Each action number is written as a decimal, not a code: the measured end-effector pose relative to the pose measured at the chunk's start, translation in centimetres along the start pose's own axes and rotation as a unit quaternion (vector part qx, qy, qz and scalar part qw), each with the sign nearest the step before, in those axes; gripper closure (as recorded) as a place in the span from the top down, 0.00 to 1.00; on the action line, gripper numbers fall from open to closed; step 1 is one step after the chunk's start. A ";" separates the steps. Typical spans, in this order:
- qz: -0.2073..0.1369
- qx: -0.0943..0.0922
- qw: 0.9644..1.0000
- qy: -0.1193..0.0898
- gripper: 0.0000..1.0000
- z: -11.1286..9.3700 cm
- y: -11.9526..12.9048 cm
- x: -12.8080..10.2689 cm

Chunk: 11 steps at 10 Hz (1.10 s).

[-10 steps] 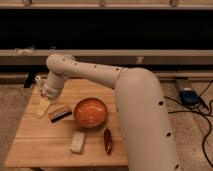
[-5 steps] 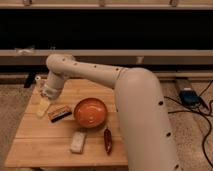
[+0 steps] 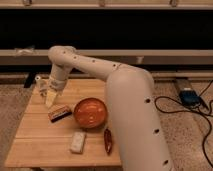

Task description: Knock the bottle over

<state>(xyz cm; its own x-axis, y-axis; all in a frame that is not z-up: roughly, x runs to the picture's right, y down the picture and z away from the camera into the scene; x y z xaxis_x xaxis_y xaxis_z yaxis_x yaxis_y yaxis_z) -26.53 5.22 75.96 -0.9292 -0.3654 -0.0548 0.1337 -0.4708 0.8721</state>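
- The bottle (image 3: 41,86) stands upright at the far left corner of the table (image 3: 45,150), white cap up, so it is not yet toppled.
- My gripper (image 3: 50,100) hangs just right of it, low, with the fingers open and empty. A shove needs no grasp.
- I cannot tell whether I am touching it.
- I judge a leftward sweep would tip it.

wooden table (image 3: 40,146) on speckled floor (image 3: 10,107)
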 end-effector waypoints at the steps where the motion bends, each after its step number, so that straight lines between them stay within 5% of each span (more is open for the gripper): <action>1: -0.001 -0.008 1.000 -0.014 0.80 -0.4 1.5 -0.1; 6: -0.012 -0.034 0.998 -0.043 0.80 -0.2 4.1 0.6; 11: -0.036 -0.092 0.993 -0.065 0.80 0.4 6.2 4.5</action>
<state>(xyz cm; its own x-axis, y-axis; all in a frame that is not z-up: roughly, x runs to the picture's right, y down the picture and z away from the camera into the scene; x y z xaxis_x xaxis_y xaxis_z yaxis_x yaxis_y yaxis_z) -29.97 0.99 81.27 -0.9736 -0.2245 -0.0413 0.1142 -0.6357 0.7634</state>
